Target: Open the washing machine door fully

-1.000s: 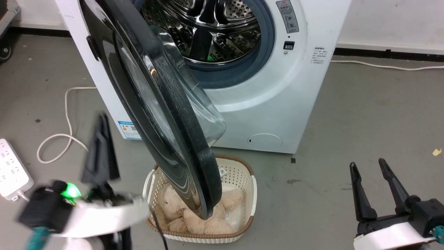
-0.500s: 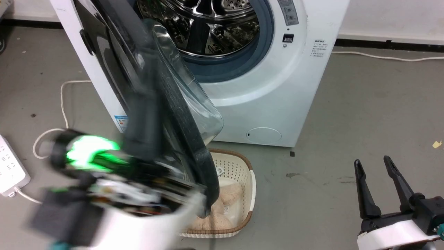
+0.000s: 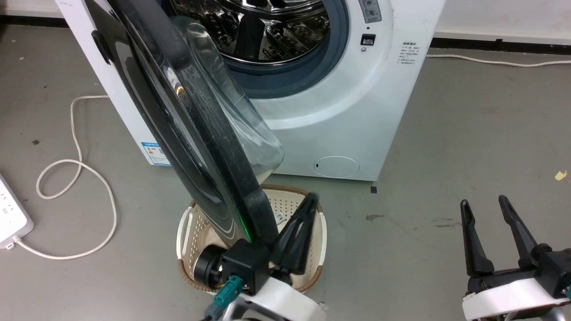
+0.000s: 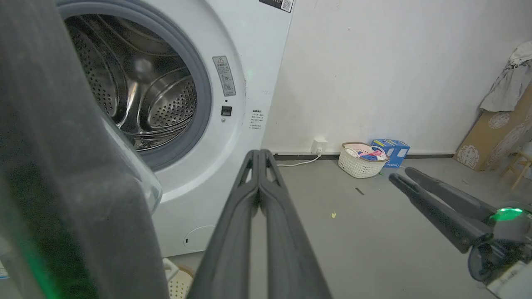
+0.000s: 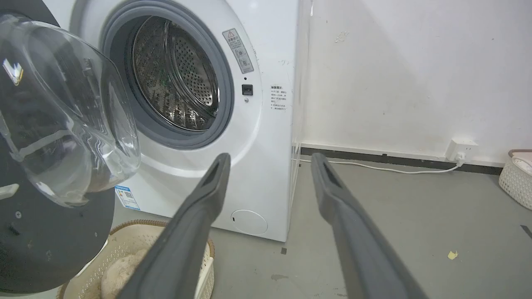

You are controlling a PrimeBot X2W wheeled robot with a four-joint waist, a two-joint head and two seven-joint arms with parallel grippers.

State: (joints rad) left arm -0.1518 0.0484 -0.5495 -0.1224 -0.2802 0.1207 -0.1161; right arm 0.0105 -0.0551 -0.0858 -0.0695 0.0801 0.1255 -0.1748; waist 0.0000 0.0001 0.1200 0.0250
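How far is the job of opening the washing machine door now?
Done: the washing machine door stands well off the front, drum exposed. In hand: the shut left gripper is beside the door's lower inner edge; contact unclear. Left: probably swinging it wider. The right gripper hangs open, apart.
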